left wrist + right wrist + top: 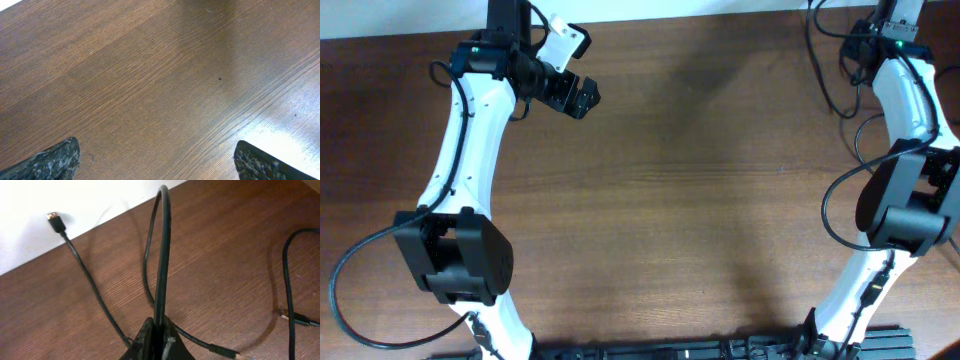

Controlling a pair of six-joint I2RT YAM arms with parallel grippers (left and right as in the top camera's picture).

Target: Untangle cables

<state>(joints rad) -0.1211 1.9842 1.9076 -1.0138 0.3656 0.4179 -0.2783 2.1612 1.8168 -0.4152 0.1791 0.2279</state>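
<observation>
The right end effector point(157, 337) was pressed tight on one of the cables point(162, 255), pinching the black cord right at its fingertips, so it stood up in a tall, narrow loop in front of the wrist camera. From the top of the loop the cord dropped back to the table point(225, 240) and ran along the wood to a small plug point(229, 353) lying just beside the end effector. A second strand point(90, 285) came out from about the same spot and angled off to the far table edge. Its metal-tipped plug end point(54, 221) poked out past the wood over the white area beyond. Honestly couldn't tell if that was the same cord or a different one. Off to the side, a third strand point(286, 275) curved across the table, apart from the pinched cord, with another little connector point(290, 315) right by it. Over on the other arm, the left end effector point(156, 150) had its fingers point(55, 160) spread wide, with only wood grain between them. In the overhead view it hung toward the far edge, well apart from the cables in the far corner on the right arm's side.
</observation>
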